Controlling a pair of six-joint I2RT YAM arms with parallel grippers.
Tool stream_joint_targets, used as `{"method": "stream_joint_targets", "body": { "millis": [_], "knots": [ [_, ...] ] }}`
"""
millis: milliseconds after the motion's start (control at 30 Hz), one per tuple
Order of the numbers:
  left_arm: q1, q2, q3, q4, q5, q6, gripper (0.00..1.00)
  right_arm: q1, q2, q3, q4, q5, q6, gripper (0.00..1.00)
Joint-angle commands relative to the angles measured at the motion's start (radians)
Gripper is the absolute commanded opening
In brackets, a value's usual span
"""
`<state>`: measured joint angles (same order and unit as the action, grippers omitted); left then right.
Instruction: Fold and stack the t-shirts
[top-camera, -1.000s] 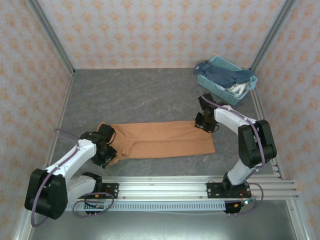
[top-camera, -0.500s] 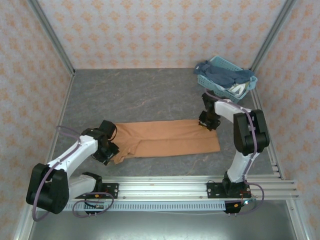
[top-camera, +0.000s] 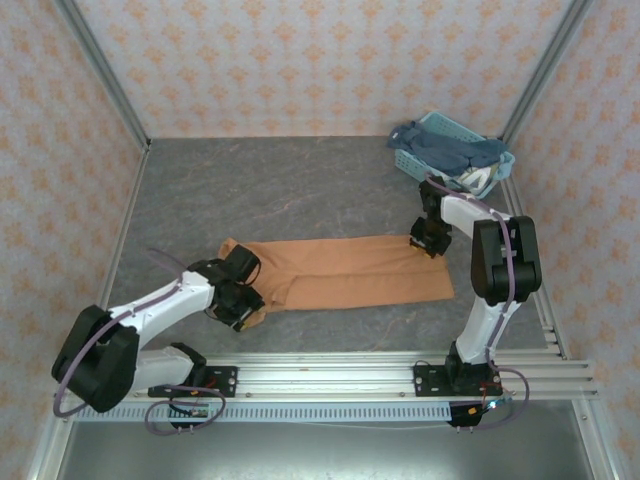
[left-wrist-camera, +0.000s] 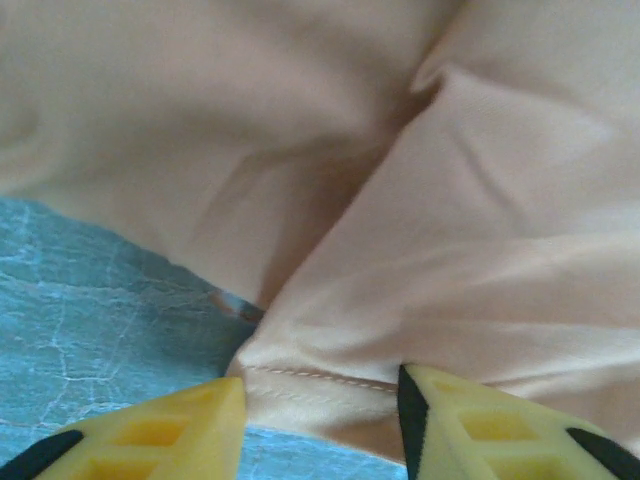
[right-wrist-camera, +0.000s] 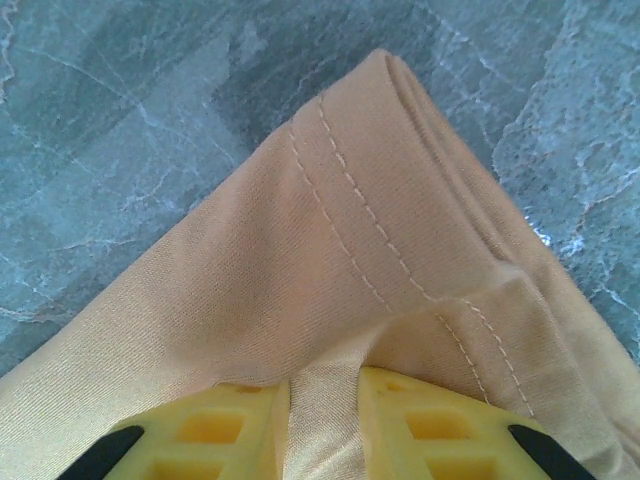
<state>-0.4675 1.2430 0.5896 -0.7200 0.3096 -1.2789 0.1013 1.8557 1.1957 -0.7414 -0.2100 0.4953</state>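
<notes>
Orange-brown cloth lies along the near half of the grey surface (top-camera: 280, 185): one t-shirt (top-camera: 350, 272), already doubled lengthwise into a long strip that runs left to right between the two arms. The remaining t-shirts, dark blue (top-camera: 440, 148) with a bit of white (top-camera: 478, 180), are heaped in the light-blue basket (top-camera: 503, 163) at the far right corner, well apart from the strip.

The step in hand looks like the middle of the first fold. The long sides are in, and the strip has not yet been folded end over end. The next move probably calls for a firm hold at one end, a lift high enough to clear the cloth, and a carry toward the other end so the edges meet squarely. The left end looks rumpled and may need smoothing first.

The right gripper (top-camera: 428, 240) sits at the far right corner of the strip. In the right wrist view its jaws are nearly closed, pinching a thin ridge of cloth beside the stitched hem. The left gripper (top-camera: 243, 297) is at the near left end. In the left wrist view its jaws stand well apart, straddling a hemmed edge that lies flat between them, so they appear open rather than clamped.
</notes>
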Motion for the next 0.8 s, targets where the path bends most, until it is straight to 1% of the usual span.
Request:
{"method": "stream_joint_targets", "body": {
  "millis": [0, 67, 133, 267, 433, 567, 633, 700, 767],
  "knots": [
    [-0.017, 0.027, 0.052, -0.128, -0.074, -0.036, 0.42, -0.003, 0.011, -0.018, -0.02, 0.048, -0.015, 0.26],
    [-0.024, 0.009, 0.087, -0.22, -0.147, -0.035, 0.43, -0.003, 0.007, -0.024, -0.02, 0.045, -0.012, 0.26],
    [-0.029, -0.038, 0.077, -0.23, -0.168, -0.054, 0.46, -0.003, 0.002, -0.029, -0.016, 0.044, -0.012, 0.26],
    [-0.029, -0.086, -0.002, -0.154, -0.126, -0.101, 0.45, -0.003, -0.001, -0.037, -0.011, 0.042, -0.011, 0.26],
    [-0.035, -0.037, -0.024, -0.063, -0.094, -0.102, 0.44, -0.003, 0.0, -0.04, -0.011, 0.041, -0.013, 0.26],
    [-0.061, 0.031, 0.008, -0.009, -0.095, -0.106, 0.42, -0.004, -0.004, -0.048, -0.008, 0.04, -0.012, 0.25],
    [-0.091, 0.08, 0.034, 0.001, -0.106, -0.109, 0.36, -0.003, -0.007, -0.051, -0.005, 0.038, -0.01, 0.25],
    [-0.116, 0.123, 0.054, 0.0, -0.127, -0.113, 0.25, -0.003, -0.009, -0.053, -0.004, 0.038, -0.009, 0.25],
    [-0.135, 0.144, 0.074, -0.041, -0.165, -0.124, 0.07, -0.003, -0.01, -0.051, -0.004, 0.036, -0.006, 0.25]
  ]
}}
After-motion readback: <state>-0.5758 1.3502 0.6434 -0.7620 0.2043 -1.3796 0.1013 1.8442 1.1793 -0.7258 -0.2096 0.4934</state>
